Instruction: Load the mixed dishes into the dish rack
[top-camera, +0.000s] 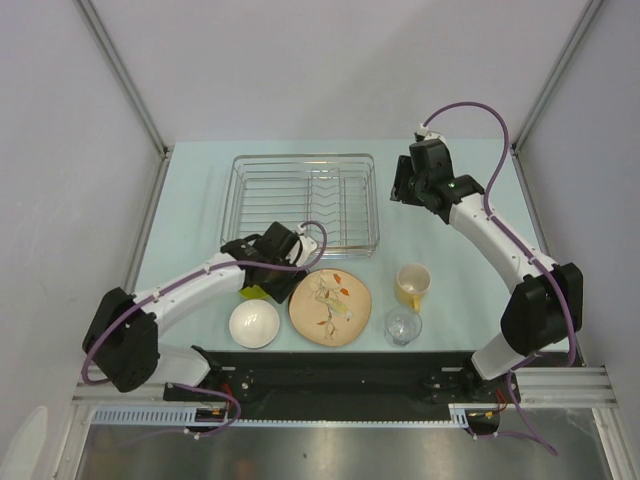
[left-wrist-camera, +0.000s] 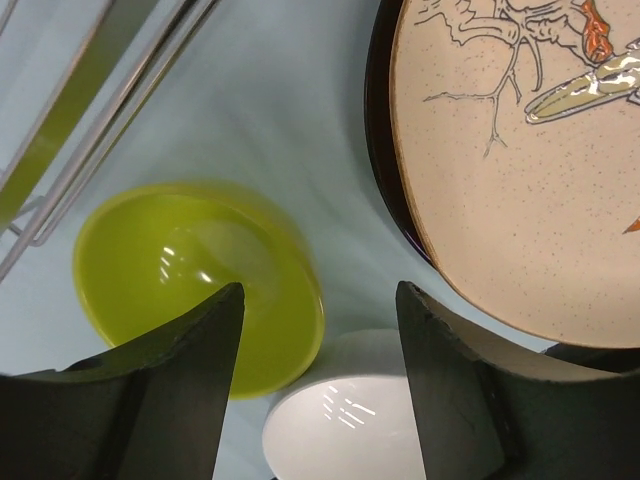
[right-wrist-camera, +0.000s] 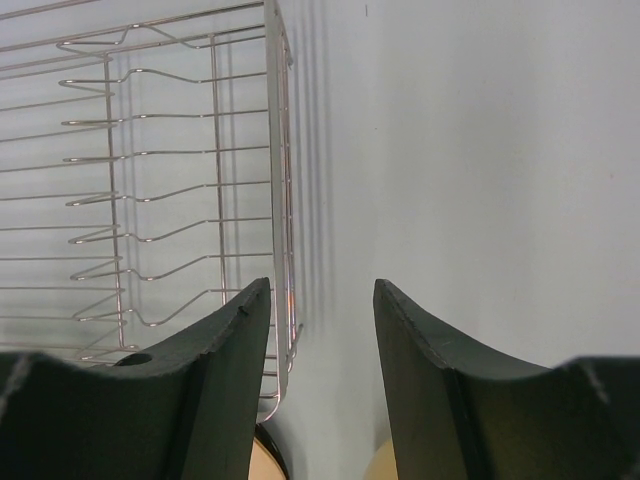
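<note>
White bowl (top-camera: 254, 323) and lime-green bowl (left-wrist-camera: 170, 260) (two bowls), one leaf-patterned plate (top-camera: 330, 306), one clear glass (top-camera: 403, 326) and one yellow mug (top-camera: 412, 285) are laid along the near edge of the table (top-camera: 470, 215). One dish rack (top-camera: 303, 157) is placed beyond. On the left gripper (left-wrist-camera: 318, 330) and right gripper (right-wrist-camera: 322, 300) the jaws are parted.

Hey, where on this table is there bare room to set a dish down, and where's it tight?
The dish rack holds nothing. Bare table lies left of the rack and right of the yellow mug. Crowded: the near row, where white bowl, leaf-patterned plate and glass sit close, with the left gripper by the lime-green bowl.
</note>
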